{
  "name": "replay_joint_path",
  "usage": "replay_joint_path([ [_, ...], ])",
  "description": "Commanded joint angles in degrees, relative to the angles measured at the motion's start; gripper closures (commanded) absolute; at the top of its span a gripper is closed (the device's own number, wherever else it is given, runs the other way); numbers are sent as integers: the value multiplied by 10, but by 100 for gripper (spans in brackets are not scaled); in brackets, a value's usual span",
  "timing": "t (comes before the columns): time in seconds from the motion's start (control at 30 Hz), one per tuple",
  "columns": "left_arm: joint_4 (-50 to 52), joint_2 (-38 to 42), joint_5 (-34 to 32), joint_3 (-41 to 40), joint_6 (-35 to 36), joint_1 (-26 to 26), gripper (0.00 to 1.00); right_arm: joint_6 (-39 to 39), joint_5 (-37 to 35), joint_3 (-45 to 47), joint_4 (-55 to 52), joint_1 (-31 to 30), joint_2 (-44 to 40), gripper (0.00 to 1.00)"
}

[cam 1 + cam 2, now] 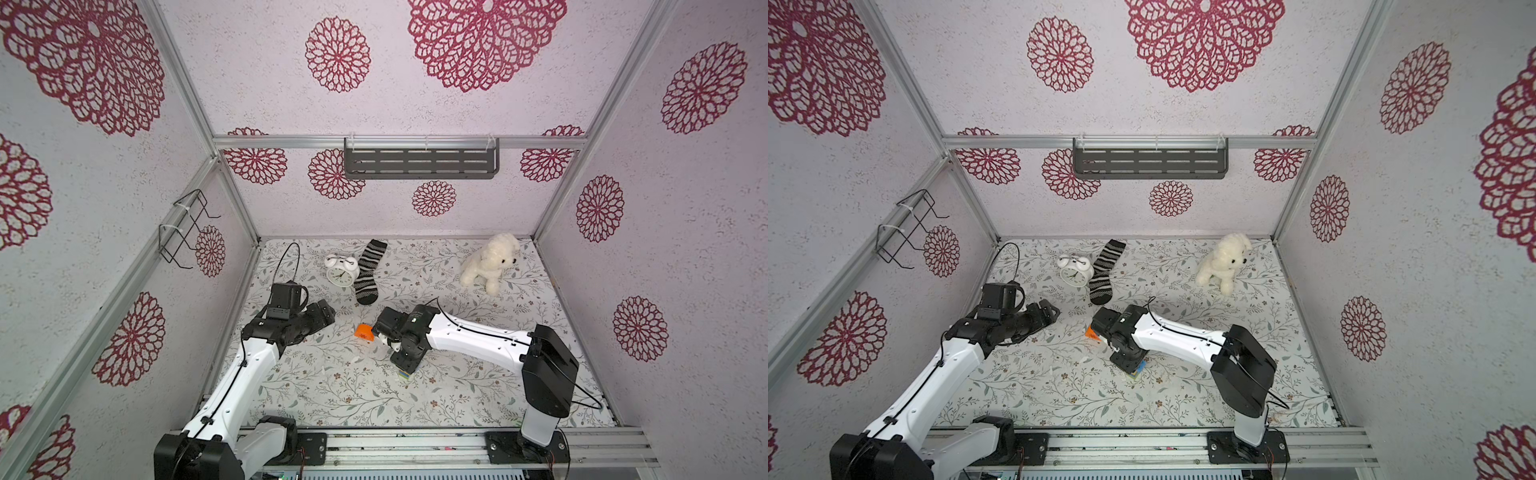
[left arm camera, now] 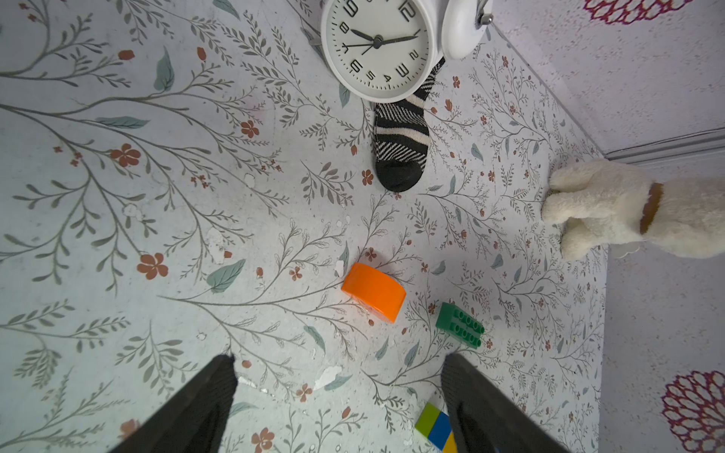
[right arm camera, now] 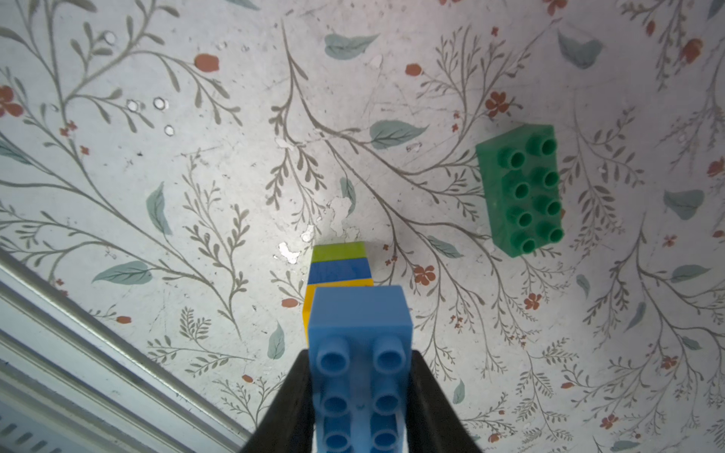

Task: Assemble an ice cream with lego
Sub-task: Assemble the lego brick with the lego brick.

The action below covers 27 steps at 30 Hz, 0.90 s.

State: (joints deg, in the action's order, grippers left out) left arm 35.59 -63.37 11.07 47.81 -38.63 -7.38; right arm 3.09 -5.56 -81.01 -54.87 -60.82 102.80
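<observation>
Six bricks (image 3: 520, 190), one clock (image 1: 342, 271), one sock (image 1: 368, 272), one dog (image 1: 490, 262).

Top pair overhead, wrists low (sharing green brick (image 3: 520, 190))

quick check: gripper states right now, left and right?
Left gripper: open, holding nothing.
Right gripper: closed on the long light-blue plastic brick, over the yellow, blue and lime brick stem.
</observation>
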Motion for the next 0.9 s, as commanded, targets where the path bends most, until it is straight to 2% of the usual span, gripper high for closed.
replay_joint_path([
  [0.0, -9, -3, 3, -4, 1, 5, 13, 12, 4, 2, -1, -3, -13, 71],
  [0.87, -12, -9, 7, -4, 3, 7, 13, 11, 18, 24, 4, -4, -32, 71],
])
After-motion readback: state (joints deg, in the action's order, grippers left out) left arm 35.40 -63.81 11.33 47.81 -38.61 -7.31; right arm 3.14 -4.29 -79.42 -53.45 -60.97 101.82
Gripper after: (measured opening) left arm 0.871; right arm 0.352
